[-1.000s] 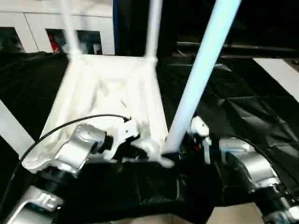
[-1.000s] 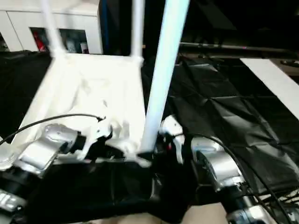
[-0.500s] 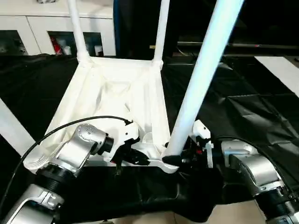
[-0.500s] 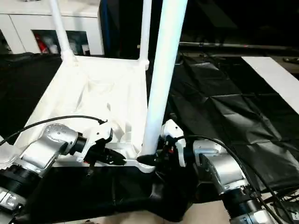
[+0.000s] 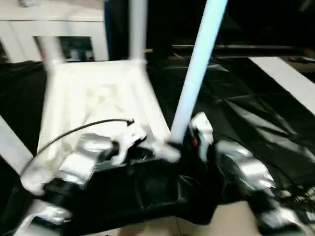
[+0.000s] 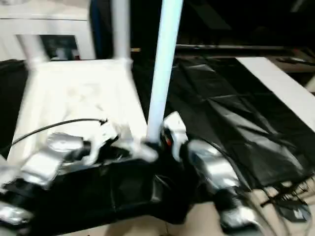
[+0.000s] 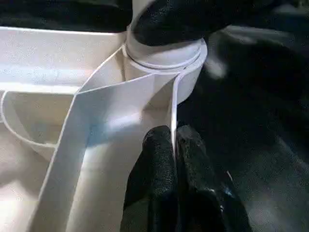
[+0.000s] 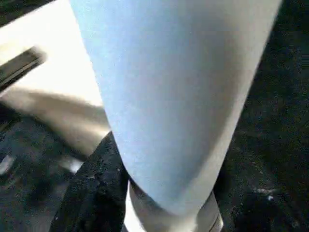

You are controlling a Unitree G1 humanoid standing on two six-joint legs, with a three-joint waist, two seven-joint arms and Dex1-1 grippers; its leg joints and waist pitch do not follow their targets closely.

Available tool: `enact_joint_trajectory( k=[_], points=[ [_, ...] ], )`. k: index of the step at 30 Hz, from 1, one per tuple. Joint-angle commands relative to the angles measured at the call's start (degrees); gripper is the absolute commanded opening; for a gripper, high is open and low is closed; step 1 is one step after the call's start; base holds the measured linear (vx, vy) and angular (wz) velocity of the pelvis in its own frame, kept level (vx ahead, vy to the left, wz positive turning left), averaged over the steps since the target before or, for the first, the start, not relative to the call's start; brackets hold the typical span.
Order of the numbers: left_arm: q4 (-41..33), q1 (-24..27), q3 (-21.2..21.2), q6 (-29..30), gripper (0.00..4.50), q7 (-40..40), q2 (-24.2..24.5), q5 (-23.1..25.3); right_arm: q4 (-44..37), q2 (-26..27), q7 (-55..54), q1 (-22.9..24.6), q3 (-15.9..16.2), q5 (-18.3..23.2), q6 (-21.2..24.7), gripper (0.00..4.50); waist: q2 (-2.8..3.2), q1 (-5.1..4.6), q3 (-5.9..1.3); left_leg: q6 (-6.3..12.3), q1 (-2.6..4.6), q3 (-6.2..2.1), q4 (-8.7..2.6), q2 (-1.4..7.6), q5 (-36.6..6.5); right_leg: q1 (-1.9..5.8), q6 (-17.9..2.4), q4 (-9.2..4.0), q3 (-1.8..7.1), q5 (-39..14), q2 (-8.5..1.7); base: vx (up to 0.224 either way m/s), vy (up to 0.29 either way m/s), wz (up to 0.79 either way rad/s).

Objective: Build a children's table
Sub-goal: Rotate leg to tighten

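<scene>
The children's table lies upside down: a white ribbed tabletop [image 5: 93, 93] with legs standing up from its corners. The near right leg [image 5: 197, 64] rises from its round socket [image 7: 164, 58]. My right gripper [image 5: 183, 142] is shut on that leg just above the socket, and one of its black fingers [image 7: 178, 19] wraps the tube. My left gripper [image 7: 173, 137] is shut on a thin white rib of the tabletop, right beside that socket. Two more legs [image 5: 138, 29] stand at the far corners, and another [image 5: 7, 145] slants at the near left.
The tabletop rests on a black-draped work table [image 5: 256, 108] whose front edge runs just below my forearms, with pale floor [image 5: 231, 221] beyond it. White cabinets [image 5: 74, 44] stand behind. A white board [image 5: 285, 73] lies at the far right. A black cable [image 5: 74, 130] arcs over my left wrist.
The head view has swung and blurred. My right gripper's fingers have drawn in around the base of the near right leg. The left gripper keeps its pinch on the rib.
</scene>
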Motion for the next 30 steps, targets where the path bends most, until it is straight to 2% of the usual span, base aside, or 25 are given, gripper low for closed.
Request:
enact_joint_trajectory(
  k=[1,2,3,6,9,10,11,12,14,15,18,20,21,22,23,24,25,26,28,29,30],
  points=[
    [1.51,-1.76,0.47,1.67,0.0,7.02,-4.02,0.43,5.02,1.99,-6.34,-0.73,-1.14,-0.37,1.71,1.99,0.57,0.43,-2.84,-2.61,0.34,-1.11,-4.16,1.47,-24.26,1.69,-5.39,-5.28,1.44,-32.93,-2.91,0.0,0.0,0.0],
    [2.28,-2.42,0.65,1.61,0.0,9.25,-5.42,0.91,6.27,2.89,-8.37,-1.33,-1.43,-0.74,1.38,1.99,0.46,0.25,-2.77,-2.21,0.62,-0.96,-4.07,1.38,-24.92,1.25,-5.71,-5.27,1.51,-32.17,-2.66,0.0,0.0,0.0],
    [3.43,-3.31,0.51,1.16,0.0,11.38,-7.2,1.39,8.15,4.32,-10.71,-2.38,-1.33,-1.39,0.87,1.99,0.44,0.29,-2.8,-1.82,0.69,-0.85,-3.97,1.22,-25.35,1.21,-5.44,-5.44,1.45,-32.49,-2.56,0.0,0.0,0.0],
    [4.78,-4.35,-0.87,0.48,0.0,12.48,-9.24,2.08,10.52,6.69,-13.01,-4.49,-0.39,-2.71,-0.08,1.99,0.5,0.25,-2.87,-1.32,0.62,-0.85,-3.94,1.17,-25.73,1.19,-4.53,-5.69,1.39,-32.92,-2.58,0.0,0.0,0.0],
    [5.21,-4.88,-1.28,0.06,0.0,12.11,-9.7,2.0,10.33,7.7,-11.68,-5.35,0.35,-3.07,-0.87,1.99,0.69,0.15,-2.97,-1.09,0.35,-0.81,-4.09,1.17,-25.2,1.36,-4.8,-5.48,1.5,-30.88,-2.41,0.0,0.0,0.0],
    [5.6,-5.09,-1.35,-0.14,0.0,11.96,-9.62,2.15,10.25,7.68,-10.95,-5.43,0.65,-3.31,-1.41,1.99,1.02,0.23,-2.97,-1.15,0.42,-0.83,-4.09,1.23,-25.31,1.28,-5.02,-5.39,1.57,-30.27,-2.45,0.0,0.0,0.0],
    [6.01,-5.28,-1.5,-0.41,0.0,11.75,-9.41,2.36,10.1,7.52,-10.12,-5.39,0.85,-3.41,-1.86,1.99,0.78,0.12,-3.01,-0.99,0.26,-0.77,-4.15,1.22,-25.07,1.43,-5.42,-5.28,1.59,-29.14,-2.36,0.0,0.0,0.0],
    [6.29,-5.38,-1.63,-0.61,0.0,11.65,-9.27,2.51,10.08,7.43,-9.58,-5.37,0.84,-3.34,-2.11,2.53,0.81,0.23,-3.03,-0.86,0.26,-0.75,-4.17,1.25,-24.81,1.5,-5.78,-5.17,1.64,-28.4,-2.39,0.0,0.0,0.0],
    [6.34,-5.2,-2.21,-1.29,0.0,10.59,-8.5,2.73,9.12,6.87,-7.1,-4.83,0.67,-2.47,-2.36,2.66,0.73,0.34,-3.0,-0.69,0.28,-0.73,-4.19,1.29,-24.92,1.51,-6.04,-5.13,1.65,-28.28,-2.43,0.0,0.0,0.0],
    [5.97,-4.91,-2.5,-1.31,0.0,9.51,-7.81,2.61,7.93,6.01,-4.6,-4.15,0.88,-1.6,-2.19,2.66,0.25,0.39,-2.97,-0.25,0.19,-0.67,-4.21,1.28,-24.85,1.61,-5.9,-5.27,1.6,-28.96,-2.46,0.0,0.0,0.0],
    [5.01,-4.22,-3.38,-2.1,0.0,5.82,-6.0,1.89,5.12,3.64,0.15,-2.74,1.89,-0.65,-1.6,3.01,0.39,0.95,-2.84,0.37,0.26,-0.58,-4.28,1.46,-23.84,1.52,-5.88,-5.25,1.84,-28.94,-2.6,0.0,0.0,0.0],
    [4.68,-3.98,-4.2,-2.88,0.0,2.9,-4.46,1.62,2.44,1.27,4.04,-1.63,2.93,-0.75,-1.92,3.06,0.24,1.03,-2.93,0.31,0.05,-0.61,-4.37,1.53,-22.99,1.75,-6.14,-5.04,1.83,-28.49,-2.64,0.0,0.0,0.0],
    [4.65,-3.88,-5.1,-4.47,0.0,-0.45,-2.58,1.55,-1.23,-2.11,9.37,-0.15,3.67,0.19,-2.13,3.06,0.18,1.32,-2.88,0.51,0.1,-0.6,-4.43,1.57,-22.59,1.83,-5.95,-5.11,1.83,-28.29,-2.61,0.0,0.0,0.0],
    [4.64,-3.87,-5.19,-4.61,0.0,-0.76,-2.4,1.55,-1.6,-2.45,9.9,0.0,3.72,0.33,-2.12,3.06,0.34,1.62,-2.9,0.7,0.2,-0.59,-4.4,1.67,-22.52,1.82,-5.91,-5.08,1.92,-27.95,-2.74,0.0,0.0,0.0],
    [4.47,-3.79,-5.6,-5.04,0.0,-2.65,-1.27,1.43,-3.7,-4.54,13.03,0.87,3.85,1.23,-1.81,3.06,0.34,1.88,-2.99,0.79,0.42,-0.47,-4.4,1.85,-22.13,1.68,-6.53,-4.84,2.11,-26.18,-2.67,0.0,0.0,0.0],
    [4.1,-3.64,-5.86,-4.8,0.0,-4.69,-0.03,1.06,-5.62,-6.7,16.24,1.7,3.65,2.28,-1.02,3.06,-0.17,2.0,-3.01,1.05,0.25,-0.33,-4.4,1.88,-21.14,1.85,-7.43,-4.58,2.15,-24.05,-2.58,0.0,0.0,0.0],
    [4.1,-3.64,-5.86,-4.8,0.0,-4.69,-0.03,1.06,-5.62,-6.7,16.24,1.7,3.65,2.28,-1.02,3.06,0.03,2.17,-3.12,1.21,0.31,-0.29,-4.36,1.93,-20.56,1.91,-8.04,-4.29,2.21,-22.84,-2.63,0.0,0.0,0.0],
    [3.03,-3.18,-6.17,-6.36,0.0,-9.63,3.05,-0.12,-8.93,-11.36,22.39,3.39,3.41,3.37,-0.59,3.06,0.07,2.4,-3.16,1.74,0.33,0.1,-4.21,2.03,-18.7,1.87,-9.44,-3.94,2.41,-18.93,-2.46,0.0,0.0,0.0],
    [2.69,-3.07,-6.27,-6.57,0.0,-11.27,3.94,-0.54,-9.77,-12.68,24.04,3.79,3.41,3.54,-0.49,3.06,0.16,2.89,-3.33,2.1,0.29,0.07,-4.06,2.08,-17.09,2.18,-10.22,-3.48,2.35,-16.63,-2.55,0.0,0.0,0.0],
    [1.95,-2.76,-6.52,-7.29,0.0,-14.47,5.57,-1.36,-11.16,-15.06,26.83,4.53,3.61,3.65,-1.1,3.06,0.07,3.01,-3.36,2.56,0.1,0.17,-4.02,2.04,-15.19,2.32,-10.99,-3.18,2.34,-14.28,-2.54,0.0,0.0,0.0],
    [1.54,-2.63,-6.71,-7.45,0.0,-16.17,6.54,-1.78,-11.99,-16.53,28.33,4.91,3.9,3.76,-1.02,3.06,0.34,3.17,-3.51,2.68,0.05,0.14,-3.94,2.11,-13.58,2.54,-11.6,-2.85,2.28,-12.32,-2.6,0.0,0.0,0.0]
  ],
)
